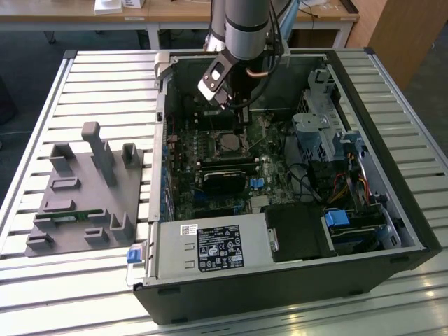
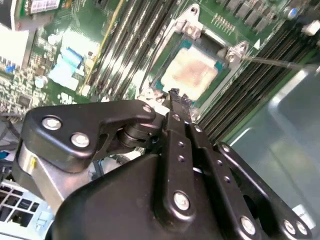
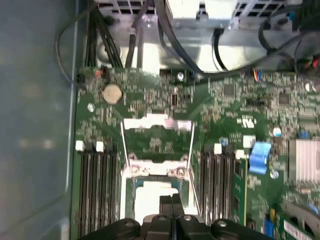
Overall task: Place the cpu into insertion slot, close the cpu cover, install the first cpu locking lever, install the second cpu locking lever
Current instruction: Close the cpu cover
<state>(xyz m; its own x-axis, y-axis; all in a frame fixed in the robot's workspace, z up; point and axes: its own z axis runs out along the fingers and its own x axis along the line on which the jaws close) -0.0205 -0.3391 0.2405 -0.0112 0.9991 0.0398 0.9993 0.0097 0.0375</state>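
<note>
One cpu (image 2: 192, 75), seated flat in the insertion slot (image 3: 129, 195), upper centre of the exterior view. One cpu cover (image 3: 157, 121), swung open, chip exposed. Jaws pinched together, empty, poised just above the chip, seemingly to push rather than grip.

Light: the slatted tabletop (image 1: 105, 84) is brightly lit.
Shadow: the computer case (image 1: 280, 297) interior is left dim.
Glare: the cpu (image 2: 192, 75) is washed out in both wrist views.
</note>
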